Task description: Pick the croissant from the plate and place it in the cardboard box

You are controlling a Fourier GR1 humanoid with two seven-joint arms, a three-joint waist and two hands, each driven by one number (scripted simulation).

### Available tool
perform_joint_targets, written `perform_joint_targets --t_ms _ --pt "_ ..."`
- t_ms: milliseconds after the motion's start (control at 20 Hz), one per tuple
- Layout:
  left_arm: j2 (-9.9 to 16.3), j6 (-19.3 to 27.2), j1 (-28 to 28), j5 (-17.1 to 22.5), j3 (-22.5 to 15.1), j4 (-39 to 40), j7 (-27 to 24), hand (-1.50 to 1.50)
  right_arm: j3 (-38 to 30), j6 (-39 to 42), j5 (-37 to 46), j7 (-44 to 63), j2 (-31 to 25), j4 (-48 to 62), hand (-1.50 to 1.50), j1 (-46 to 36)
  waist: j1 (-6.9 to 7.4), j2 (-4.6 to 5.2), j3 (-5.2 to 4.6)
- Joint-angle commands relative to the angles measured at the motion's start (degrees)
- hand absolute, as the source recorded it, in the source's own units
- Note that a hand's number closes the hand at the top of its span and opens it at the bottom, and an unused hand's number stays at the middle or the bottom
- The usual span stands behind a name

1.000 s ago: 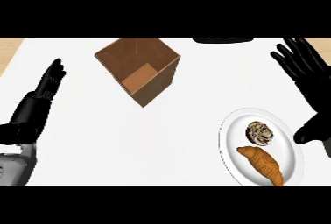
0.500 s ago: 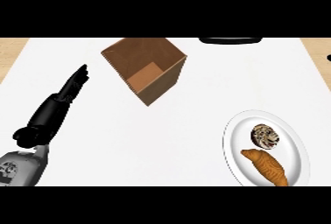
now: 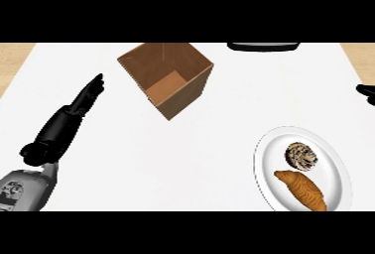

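Two robot hands in view, neither touching anything. Left robot hand [image 3: 73,111] over the white bench [image 3: 183,163] at the view's left, edge-on, fingers straight and held together, pointing up toward the far side, holding nothing. Just beside its fingertips, to the right, an open cardboard box [image 3: 167,77], brown, turned corner-on, its opening facing up, nothing seen inside. Right robot hand [image 3: 366,93] barely showing at the right edge, only a small black tip visible; whether opened or closed, cannot tell. Croissant [image 3: 302,189] lying on the lower half of a white plate [image 3: 268,168] at the lower right of the bench, long and golden brown, slanting from upper left down to lower right. Just above it on the same plate, a small round speckled pastry [image 3: 302,155], close to the croissant's upper end. Croissant well apart from the left robot hand, across most of the bench, and below the right robot hand's visible tip, with bare bench and the plate's upper rim between. Box well apart from the plate, up and to the left. At the far edge, a dark flat object [image 3: 264,46], partly cut off.
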Motion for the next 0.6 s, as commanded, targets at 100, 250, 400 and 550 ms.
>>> perform_joint_targets --t_ms 100,250,400,550 --pt "-0.89 0.54 -0.26 -0.92 -0.06 0.24 0.80 0.00 6.93 -1.40 12.89 -14.79 -6.84 -5.43 -1.50 6.18 -1.17 -0.45 -0.14" --pt "1.27 -2.66 2.37 0.43 1.77 -0.50 -1.33 0.00 7.41 -7.59 16.86 -12.37 -6.91 -8.34 -1.50 8.48 -0.65 -0.55 -0.23" --pt "-1.00 -1.47 1.43 -1.83 1.44 2.49 -1.65 0.00 7.79 -7.40 18.30 -6.61 -7.51 -14.46 -1.50 11.41 -1.07 -0.50 -0.28" --pt "-0.94 -1.74 3.31 -2.29 2.08 -0.87 -1.56 0.00 4.84 -8.42 19.61 -8.44 -10.35 -15.57 -1.50 17.14 -1.15 -0.63 -0.26"
